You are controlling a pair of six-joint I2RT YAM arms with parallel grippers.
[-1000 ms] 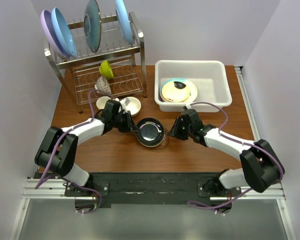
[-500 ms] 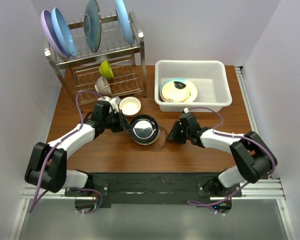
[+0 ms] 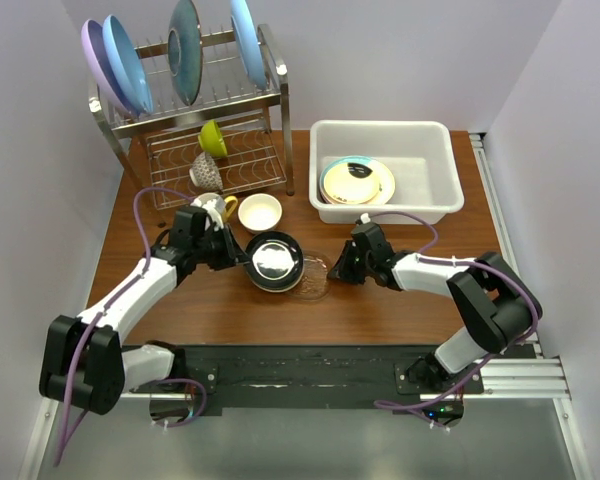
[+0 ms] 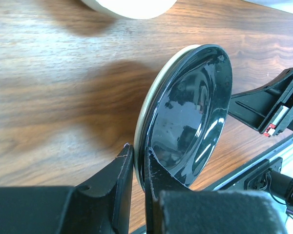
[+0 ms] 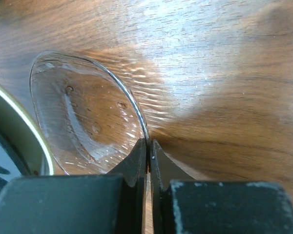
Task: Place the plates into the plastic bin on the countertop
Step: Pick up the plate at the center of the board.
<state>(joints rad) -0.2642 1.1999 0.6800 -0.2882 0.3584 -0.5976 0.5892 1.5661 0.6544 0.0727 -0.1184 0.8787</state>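
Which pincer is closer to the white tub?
Right. The right pincer, holding the glass plate, is near the tub's front-left corner; the left pincer, holding the black plate, is farther left.

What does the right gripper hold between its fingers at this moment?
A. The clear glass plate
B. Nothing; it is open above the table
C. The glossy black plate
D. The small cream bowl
A. In the right wrist view, the right gripper is shut on the rim of the clear glass plate, while the glossy black plate is pinched by the left gripper.
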